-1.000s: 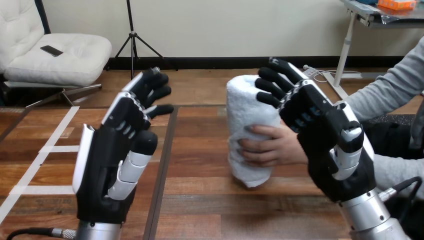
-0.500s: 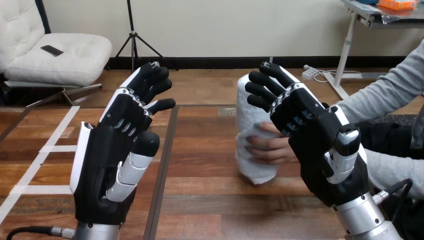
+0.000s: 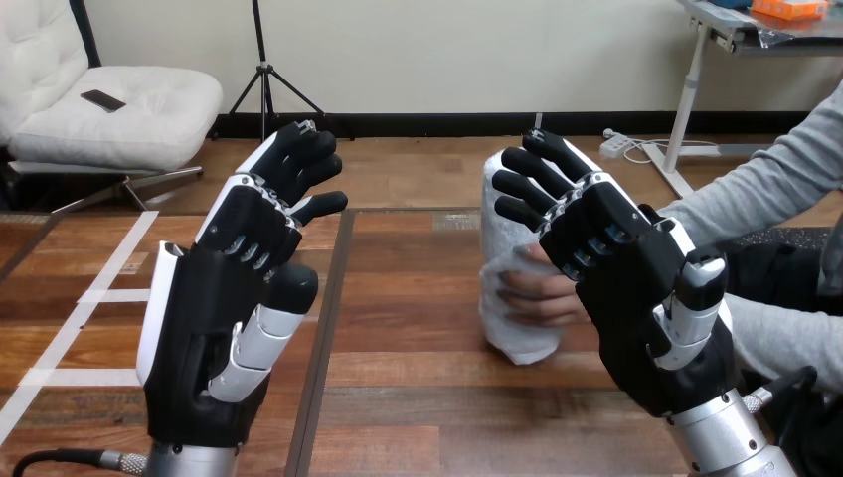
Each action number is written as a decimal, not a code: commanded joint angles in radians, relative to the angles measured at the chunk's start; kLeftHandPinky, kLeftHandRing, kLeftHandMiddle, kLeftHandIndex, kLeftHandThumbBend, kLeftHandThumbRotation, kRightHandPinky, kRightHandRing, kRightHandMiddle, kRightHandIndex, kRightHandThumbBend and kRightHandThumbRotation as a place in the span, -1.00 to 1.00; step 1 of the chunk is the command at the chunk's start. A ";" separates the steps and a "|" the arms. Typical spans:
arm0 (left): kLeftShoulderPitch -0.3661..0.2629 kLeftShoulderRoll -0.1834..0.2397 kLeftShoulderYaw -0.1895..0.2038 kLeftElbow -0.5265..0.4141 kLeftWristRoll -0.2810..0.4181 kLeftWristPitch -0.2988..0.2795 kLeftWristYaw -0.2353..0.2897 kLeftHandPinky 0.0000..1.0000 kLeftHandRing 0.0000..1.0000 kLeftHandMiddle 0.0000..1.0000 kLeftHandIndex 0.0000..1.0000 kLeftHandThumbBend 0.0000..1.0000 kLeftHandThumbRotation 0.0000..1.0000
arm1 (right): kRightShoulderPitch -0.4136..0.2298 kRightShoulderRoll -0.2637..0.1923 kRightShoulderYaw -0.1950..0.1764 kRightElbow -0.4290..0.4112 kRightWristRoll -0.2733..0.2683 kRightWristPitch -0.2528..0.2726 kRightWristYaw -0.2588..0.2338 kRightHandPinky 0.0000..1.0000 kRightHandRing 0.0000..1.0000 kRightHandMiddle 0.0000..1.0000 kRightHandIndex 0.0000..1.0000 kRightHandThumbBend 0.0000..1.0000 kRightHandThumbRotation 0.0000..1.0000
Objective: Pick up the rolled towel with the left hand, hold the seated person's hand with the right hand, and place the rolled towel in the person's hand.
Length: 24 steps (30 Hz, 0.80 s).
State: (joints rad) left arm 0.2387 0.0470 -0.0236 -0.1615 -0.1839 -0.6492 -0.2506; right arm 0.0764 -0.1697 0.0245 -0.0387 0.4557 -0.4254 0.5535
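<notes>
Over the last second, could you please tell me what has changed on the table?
The person's hand, gripping the rolled towel, has drawn it toward the view's right, so it now stands partly behind the right hand. Nothing was taken or let go. The left hand and the right hand stay raised, open and empty.

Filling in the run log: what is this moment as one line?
left hand: open, empty | right hand: open, raised near person's hand | rolled towel: gripped by person's hand

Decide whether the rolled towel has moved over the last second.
Yes. The towel, gripped by the person's hand, has shifted right, away from the table's dark seam.
</notes>
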 commanded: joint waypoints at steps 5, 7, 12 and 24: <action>-0.051 -0.001 0.008 0.009 0.015 -0.031 0.005 0.53 0.68 0.69 0.68 0.55 0.50 | -0.032 0.002 -0.028 -0.059 0.029 0.012 0.009 0.77 0.79 0.78 0.78 1.00 1.00; -0.054 -0.002 0.009 0.011 0.017 -0.031 0.007 0.53 0.67 0.68 0.68 0.55 0.51 | -0.033 0.001 -0.029 -0.058 0.031 0.015 0.012 0.76 0.78 0.77 0.78 1.00 1.00; -0.057 -0.003 0.007 0.013 0.013 -0.026 0.006 0.53 0.67 0.68 0.67 0.56 0.52 | -0.035 0.002 -0.033 -0.056 0.034 0.018 0.020 0.75 0.78 0.77 0.77 1.00 1.00; -0.064 -0.004 0.007 0.027 0.021 -0.030 0.006 0.53 0.66 0.68 0.67 0.55 0.53 | -0.043 0.005 -0.039 -0.047 0.025 0.015 0.032 0.74 0.77 0.77 0.77 1.00 1.00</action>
State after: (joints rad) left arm 0.2326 0.0422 -0.0194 -0.1508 -0.1787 -0.6592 -0.2469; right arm 0.0763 -0.1666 -0.0035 -0.0423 0.4727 -0.4102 0.5792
